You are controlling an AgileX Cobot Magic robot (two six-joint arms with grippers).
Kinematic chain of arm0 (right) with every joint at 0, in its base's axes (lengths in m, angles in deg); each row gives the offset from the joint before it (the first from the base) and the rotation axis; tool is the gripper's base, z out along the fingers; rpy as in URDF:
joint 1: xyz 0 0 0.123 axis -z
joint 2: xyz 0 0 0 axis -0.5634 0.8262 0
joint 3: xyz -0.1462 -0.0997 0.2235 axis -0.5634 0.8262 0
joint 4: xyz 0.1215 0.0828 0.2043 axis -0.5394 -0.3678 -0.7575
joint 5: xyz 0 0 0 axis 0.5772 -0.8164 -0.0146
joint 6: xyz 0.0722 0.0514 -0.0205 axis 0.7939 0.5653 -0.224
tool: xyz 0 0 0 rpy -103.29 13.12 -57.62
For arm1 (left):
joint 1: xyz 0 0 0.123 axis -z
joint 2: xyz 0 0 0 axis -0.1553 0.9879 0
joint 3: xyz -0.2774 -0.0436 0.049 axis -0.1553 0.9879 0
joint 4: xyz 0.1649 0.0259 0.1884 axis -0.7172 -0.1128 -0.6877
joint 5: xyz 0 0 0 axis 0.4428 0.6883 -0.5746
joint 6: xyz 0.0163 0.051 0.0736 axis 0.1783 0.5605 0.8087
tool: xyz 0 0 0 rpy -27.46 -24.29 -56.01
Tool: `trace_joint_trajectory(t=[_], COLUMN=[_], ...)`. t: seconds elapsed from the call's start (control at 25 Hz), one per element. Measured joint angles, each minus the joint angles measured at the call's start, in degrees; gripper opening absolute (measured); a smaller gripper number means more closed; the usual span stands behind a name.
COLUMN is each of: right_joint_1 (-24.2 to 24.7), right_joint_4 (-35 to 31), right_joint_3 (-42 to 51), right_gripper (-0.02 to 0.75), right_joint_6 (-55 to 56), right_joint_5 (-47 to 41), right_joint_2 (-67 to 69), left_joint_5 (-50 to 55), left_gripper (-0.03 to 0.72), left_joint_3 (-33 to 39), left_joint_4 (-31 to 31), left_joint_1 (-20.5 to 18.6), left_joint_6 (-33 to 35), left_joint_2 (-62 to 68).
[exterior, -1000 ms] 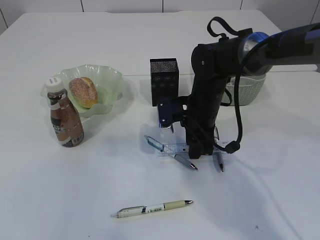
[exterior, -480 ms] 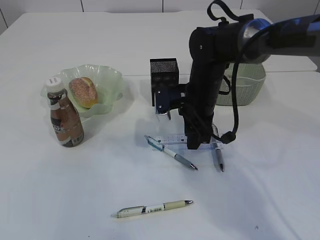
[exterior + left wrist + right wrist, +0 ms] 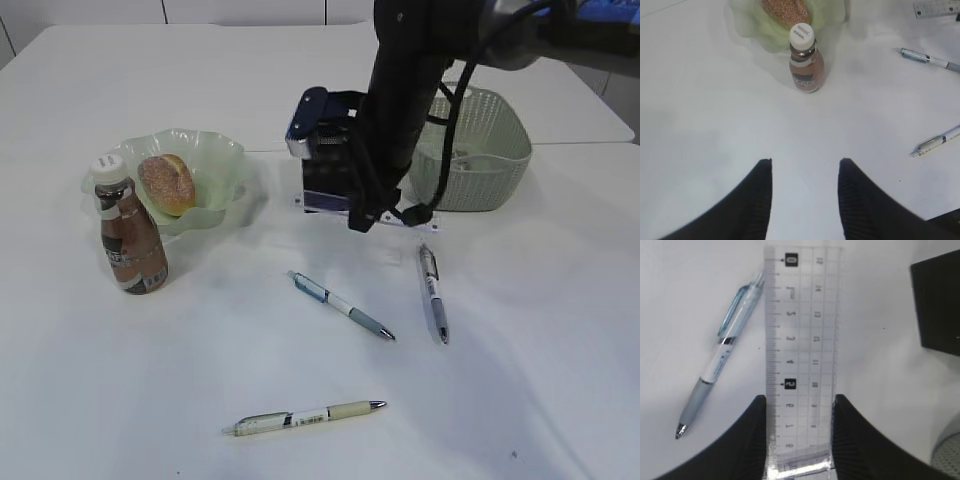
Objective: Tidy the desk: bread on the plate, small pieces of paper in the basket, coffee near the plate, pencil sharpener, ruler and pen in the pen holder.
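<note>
White table, matte, evenly lit, soft shadows. Second white table butted against far edge. Pale panelled wall behind.

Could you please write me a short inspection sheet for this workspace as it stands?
Surface: white table, bare between items.
Job's things: bread on plate; coffee beside plate; three pens on table; pen holder; basket.
Clutter: nothing seen.
End effectors: right end effector shut on ruler, lifted; left end effector open, empty.
Cables: black cable along right arm.
Surroundings: second white table at far edge; pale panelled wall behind.
</note>
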Motion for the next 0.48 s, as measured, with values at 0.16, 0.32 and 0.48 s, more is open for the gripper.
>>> trace_joint_trajectory(t=[0.16,0.32,0.48], right_joint_1=[0.0,0.0,0.0], right_joint_4=[-1.6,-2.8,-4.2], right_joint_3=[-4.9,-7.8,-10.8], right_gripper=[0.312,0.312,0.312], right_joint_6=[4.2,6.1,7.0], right_joint_5=[-0.2,-0.4,-0.5], right_joint_2=[0.0,0.0,0.0], left_joint_5=[0.0,0.0,0.0], left_gripper=[0.3,0.299,0.3], left_joint_3=[0.0,0.0,0.0], left_joint_4=[0.0,0.0,0.0], left_joint_1=[0.0,0.0,0.0], left_joint_6=[0.0,0.0,0.0], left_joint_2=[0.0,0.0,0.0])
